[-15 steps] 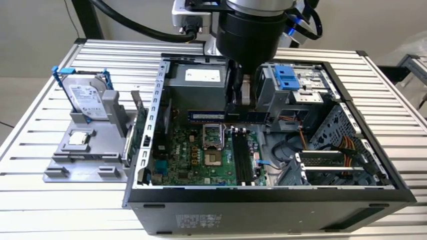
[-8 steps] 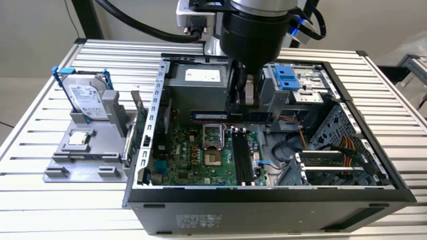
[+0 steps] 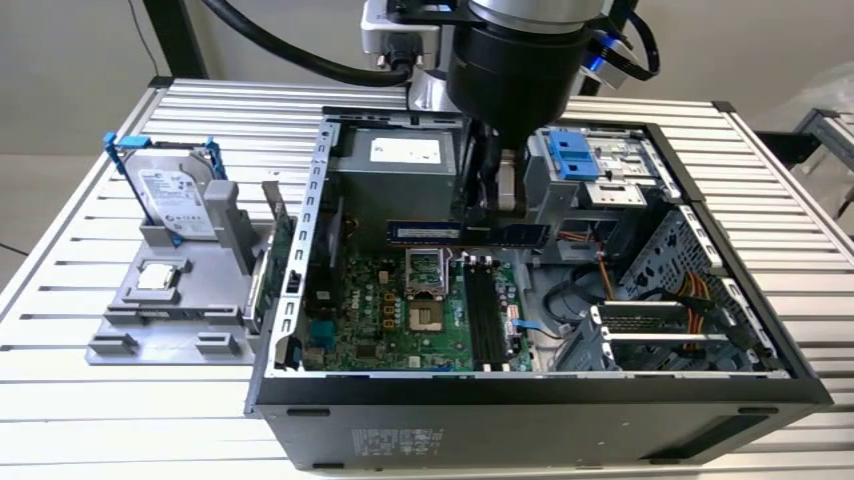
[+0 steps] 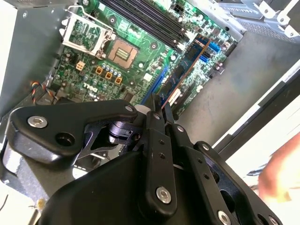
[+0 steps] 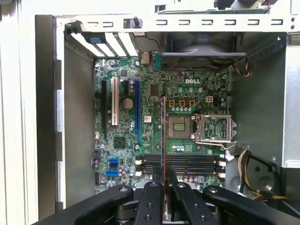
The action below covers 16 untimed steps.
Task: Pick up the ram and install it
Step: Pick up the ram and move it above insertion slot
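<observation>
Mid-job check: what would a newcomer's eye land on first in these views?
The pincer hangs over the open computer case, shut on the ram, which is held above the green motherboard and not seated in the black memory slots. On the exterior view's left, a hard drive in a blue frame stands upright in a grey fixture on the slatted table.
</observation>
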### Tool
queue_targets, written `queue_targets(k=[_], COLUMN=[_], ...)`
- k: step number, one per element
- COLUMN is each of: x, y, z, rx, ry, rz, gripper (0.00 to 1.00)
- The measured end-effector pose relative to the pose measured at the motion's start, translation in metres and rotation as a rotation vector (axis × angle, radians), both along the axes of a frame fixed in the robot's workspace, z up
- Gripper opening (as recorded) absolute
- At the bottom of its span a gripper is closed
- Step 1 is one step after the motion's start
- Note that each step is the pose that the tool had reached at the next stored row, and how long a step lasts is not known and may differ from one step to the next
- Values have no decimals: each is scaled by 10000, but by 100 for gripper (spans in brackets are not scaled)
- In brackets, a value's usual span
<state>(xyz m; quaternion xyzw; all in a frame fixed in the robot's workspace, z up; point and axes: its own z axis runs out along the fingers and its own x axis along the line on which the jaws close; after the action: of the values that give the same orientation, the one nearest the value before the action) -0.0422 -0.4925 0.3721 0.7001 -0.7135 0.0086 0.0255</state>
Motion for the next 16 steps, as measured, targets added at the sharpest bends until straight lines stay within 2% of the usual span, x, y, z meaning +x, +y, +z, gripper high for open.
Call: queue_targets(k=[10,16], x=[19,72], y=[1,1], z=[0,0], rx=[0,0], ry=[0,0], rz=[-5,-88], gripper=[0,0])
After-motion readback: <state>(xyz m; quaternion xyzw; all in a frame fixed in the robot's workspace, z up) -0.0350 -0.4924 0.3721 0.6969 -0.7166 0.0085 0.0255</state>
